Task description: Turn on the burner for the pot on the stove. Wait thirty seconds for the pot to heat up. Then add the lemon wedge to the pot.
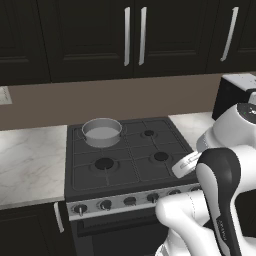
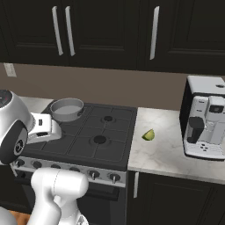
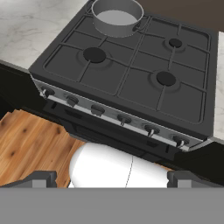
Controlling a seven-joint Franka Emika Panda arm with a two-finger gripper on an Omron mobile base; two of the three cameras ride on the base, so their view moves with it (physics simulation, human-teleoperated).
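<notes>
**Pot on the rear left burner, lemon wedge on the marble, pincer wide and empty**

The pot point(image 1: 102, 132) stands on the rear left burner of the stove point(image 1: 130, 159), close to the back left corner of the grates. Its pale inside holds nothing that can be made out. The other three burners are bare. Along the silver front strip runs a row of dark knobs point(image 3: 124, 118); their settings cannot be read.

The lemon wedge point(image 2: 149, 135) lies on the marble surface point(image 2: 171, 149) to the right of the stove, just beside the stove's right edge and about halfway between the surface's front and back edges. It is well apart from the pot. A coffee machine point(image 2: 205, 117) stands farther right on the same surface, toward the wall.

The pincer point(image 3: 112, 178) hangs in front of the stove, above the wooden floor point(image 3: 30, 144), looking down at the knob strip. Its two dark finger tips point(image 3: 37, 178) stand wide apart with nothing between them.
</notes>
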